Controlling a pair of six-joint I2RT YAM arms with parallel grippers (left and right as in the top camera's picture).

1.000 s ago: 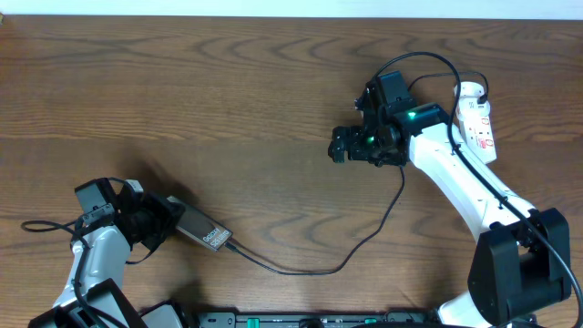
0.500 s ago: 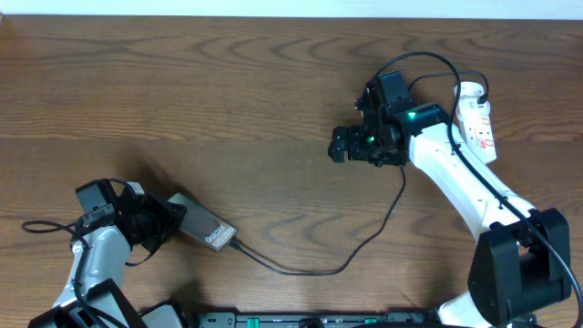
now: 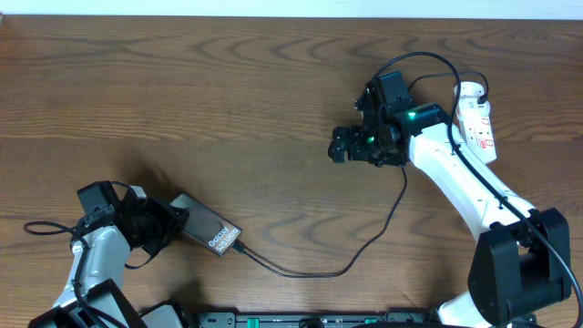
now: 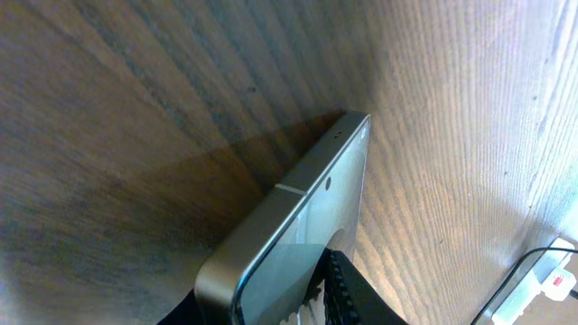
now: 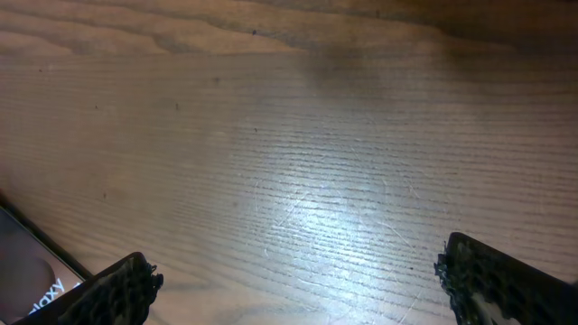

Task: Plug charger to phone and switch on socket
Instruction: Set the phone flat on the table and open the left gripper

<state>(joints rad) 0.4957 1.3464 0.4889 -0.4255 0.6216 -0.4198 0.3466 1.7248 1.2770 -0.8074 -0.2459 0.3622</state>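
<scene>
The phone (image 3: 202, 227) lies at the lower left with its dark grey face up and "Galaxy" lettering showing. My left gripper (image 3: 164, 223) is opening at its left end; the left wrist view shows the phone's edge (image 4: 298, 217) between the fingers. The charger, a thin black cable (image 3: 364, 251), has its tip at the phone's right end (image 3: 239, 246) and runs right and up toward the socket (image 3: 477, 118), a white power strip at the far right. My right gripper (image 3: 339, 146) is open and empty over bare wood, left of the socket. The phone's corner shows in the right wrist view (image 5: 27, 284).
The black cord (image 3: 510, 196) of the power strip runs left under my right arm. The wooden table (image 3: 228, 91) fills the view. The power strip's end also shows in the left wrist view (image 4: 558, 282).
My left gripper has shifted the phone slightly down and right, turning it a little. The cable end moved with it. My right arm has not moved.
</scene>
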